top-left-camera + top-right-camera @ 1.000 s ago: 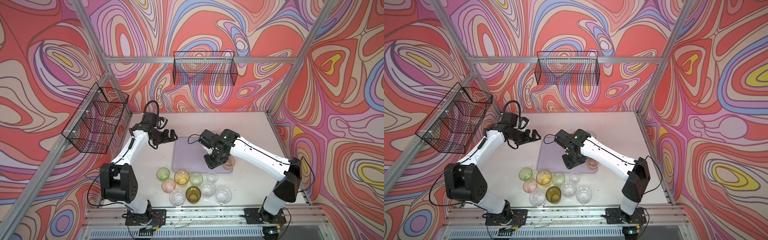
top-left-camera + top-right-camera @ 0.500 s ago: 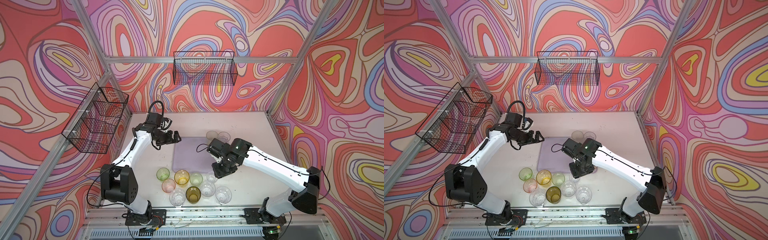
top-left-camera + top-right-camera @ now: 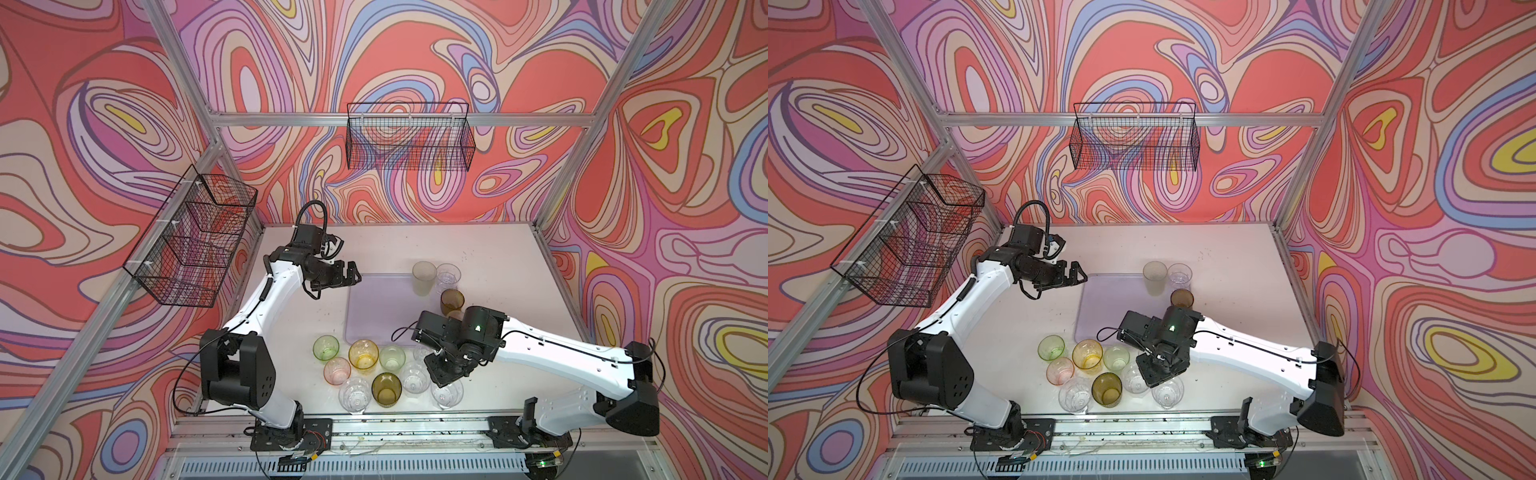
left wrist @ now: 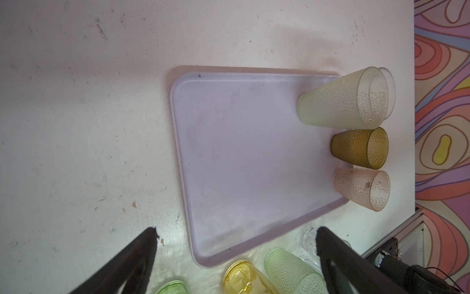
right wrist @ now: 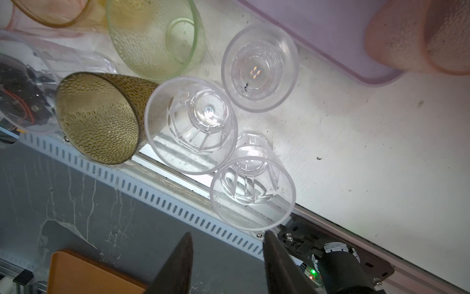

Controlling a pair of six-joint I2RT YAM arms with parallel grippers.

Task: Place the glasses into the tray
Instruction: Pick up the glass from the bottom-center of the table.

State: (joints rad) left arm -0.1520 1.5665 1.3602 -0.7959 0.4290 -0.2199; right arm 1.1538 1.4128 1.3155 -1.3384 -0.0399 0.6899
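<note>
Now left fingers (image 4: 132, 259) hover spread wide by the tray (image 3: 374, 307). Right fingers (image 5: 175, 264), part-spread and empty, hang over glasses (image 3: 363, 354) clustered on the scuffed white tabletop (image 3: 490, 257). Other glasses line the tray's right edge, and swirly walls (image 3: 415, 54) surround it all.

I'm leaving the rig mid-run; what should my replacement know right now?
Left gripper: open, empty, by the tray's far left corner.
Right gripper: open, empty, over the front clear glasses.
Done: pale green glass, clear glass, olive-brown glass and pink glass stand at the tray's right edge.
To do: nine glasses on the table before the tray.
</note>
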